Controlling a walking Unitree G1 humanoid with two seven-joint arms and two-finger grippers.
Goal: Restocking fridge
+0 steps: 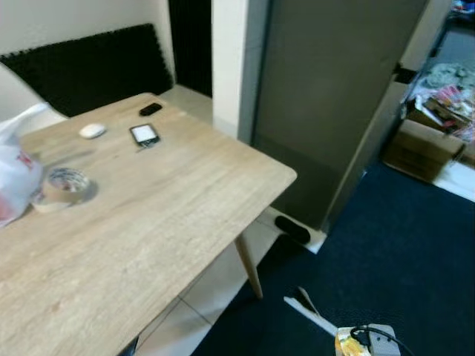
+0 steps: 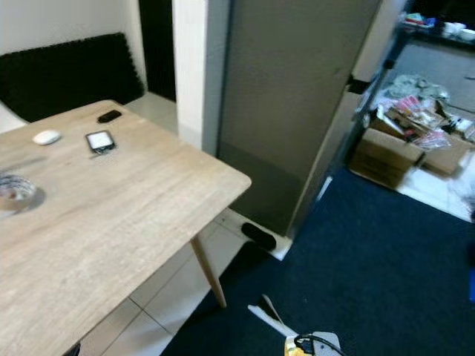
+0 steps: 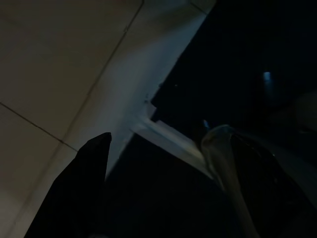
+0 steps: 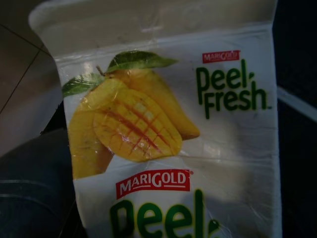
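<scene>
Right jaws: state cannot be told; a mango juice carton (image 4: 168,134) is seen close before them, apparently carried.
Left gripper (image 3: 163,198): jaws parted, empty, hung over floor.
Fridge (image 1: 334,96): door shut, beyond counter (image 1: 148,222).
Advice: carton kept upright; counter corner cleared on approach.

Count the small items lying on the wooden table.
5: a white plastic bag at the table's left edge, a tape roll beside it, a white mouse, a small screen device, a black object near the far corner. More may lie out of frame.
</scene>
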